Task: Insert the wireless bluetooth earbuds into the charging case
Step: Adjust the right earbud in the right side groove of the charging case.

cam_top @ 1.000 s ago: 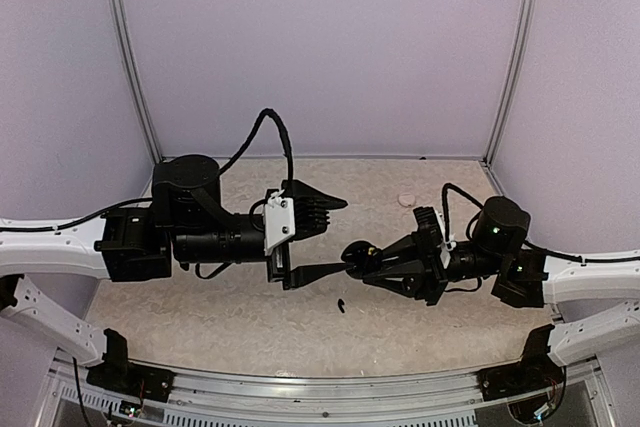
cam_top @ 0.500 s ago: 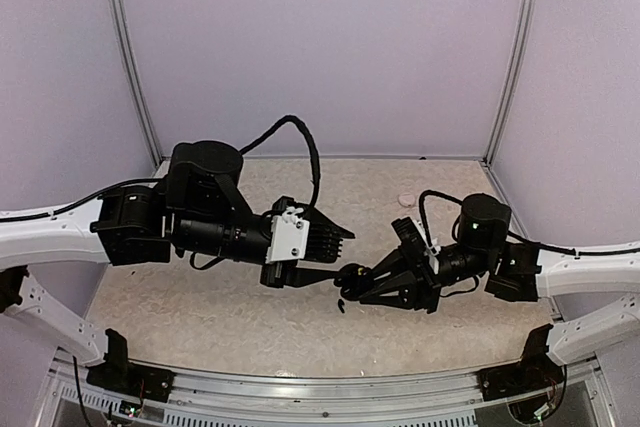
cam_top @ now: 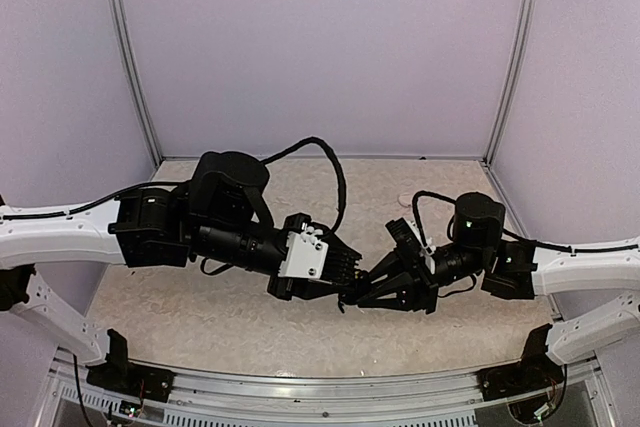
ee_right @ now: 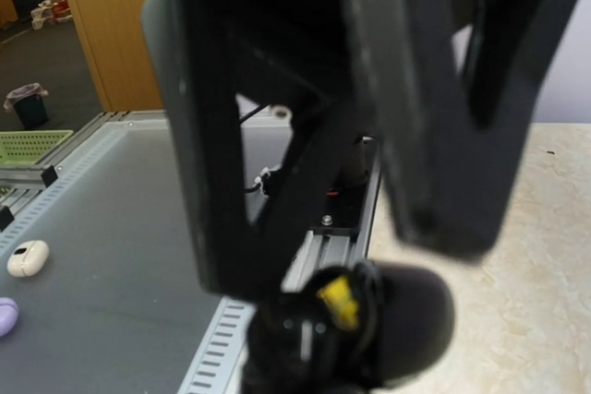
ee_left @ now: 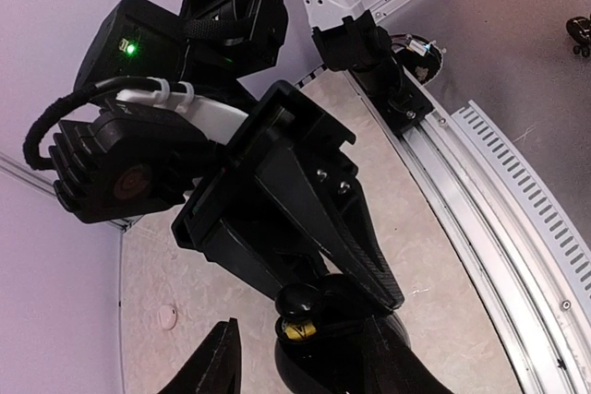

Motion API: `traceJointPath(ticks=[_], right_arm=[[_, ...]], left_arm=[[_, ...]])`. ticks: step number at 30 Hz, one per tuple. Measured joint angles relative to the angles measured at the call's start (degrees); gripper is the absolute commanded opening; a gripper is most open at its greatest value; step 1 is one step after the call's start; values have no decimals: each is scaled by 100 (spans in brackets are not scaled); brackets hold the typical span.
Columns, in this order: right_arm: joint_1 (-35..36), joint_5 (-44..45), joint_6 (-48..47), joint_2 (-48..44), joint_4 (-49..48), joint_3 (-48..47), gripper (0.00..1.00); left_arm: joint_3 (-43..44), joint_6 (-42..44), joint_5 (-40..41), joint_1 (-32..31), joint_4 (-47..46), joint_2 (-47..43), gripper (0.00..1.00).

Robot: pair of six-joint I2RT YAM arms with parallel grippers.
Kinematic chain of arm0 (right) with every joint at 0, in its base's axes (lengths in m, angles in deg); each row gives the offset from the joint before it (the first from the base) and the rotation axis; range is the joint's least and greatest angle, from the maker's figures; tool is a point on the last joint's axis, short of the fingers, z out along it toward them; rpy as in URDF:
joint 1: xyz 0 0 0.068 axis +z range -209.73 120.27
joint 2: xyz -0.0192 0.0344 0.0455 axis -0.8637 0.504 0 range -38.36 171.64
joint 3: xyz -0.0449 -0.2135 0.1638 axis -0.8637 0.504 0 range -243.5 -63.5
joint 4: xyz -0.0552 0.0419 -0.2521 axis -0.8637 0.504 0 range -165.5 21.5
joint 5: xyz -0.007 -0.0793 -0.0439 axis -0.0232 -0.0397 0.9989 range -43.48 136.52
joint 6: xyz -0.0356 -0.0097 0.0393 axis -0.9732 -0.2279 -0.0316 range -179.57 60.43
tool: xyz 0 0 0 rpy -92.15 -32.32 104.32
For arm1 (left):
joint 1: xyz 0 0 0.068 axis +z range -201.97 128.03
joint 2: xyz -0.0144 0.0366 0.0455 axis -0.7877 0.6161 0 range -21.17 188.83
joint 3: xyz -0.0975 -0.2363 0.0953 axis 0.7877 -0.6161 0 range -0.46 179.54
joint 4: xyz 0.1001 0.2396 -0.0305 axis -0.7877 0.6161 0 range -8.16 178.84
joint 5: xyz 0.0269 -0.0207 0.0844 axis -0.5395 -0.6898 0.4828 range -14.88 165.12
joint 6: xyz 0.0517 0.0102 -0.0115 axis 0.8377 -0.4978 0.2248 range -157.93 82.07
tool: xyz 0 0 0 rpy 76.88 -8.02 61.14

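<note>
while gripped, charging case (ee_right: pixel 314 343), lid (ee_right: pixel 416 316) open

Both arms pair white outer links with chunky black joint housings. The left arm (cam_top: pixel 230 237) has a looping black cable (cam_top: pixel 335 172) and a white wrist bracket (cam_top: pixel 303 255) dotted with screws. The right arm (cam_top: pixel 500 267) shows a green light (ee_left: pixel 129 46). The right end effector (ee_left: pixel 309 306) has black wedge-shaped fingers with ribbed edges and small screws.
</note>
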Motion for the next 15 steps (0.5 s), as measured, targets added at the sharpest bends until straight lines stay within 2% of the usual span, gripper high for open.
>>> traceJointPath(ticks=[5,15], right_arm=[[0,-2,11,0,-4,-24,0],[-4,2,131,0,-55,-24,0]], left_arm=[[17,7,-7,-20,109,52,45],[66,24,140,-101,157,98,37]])
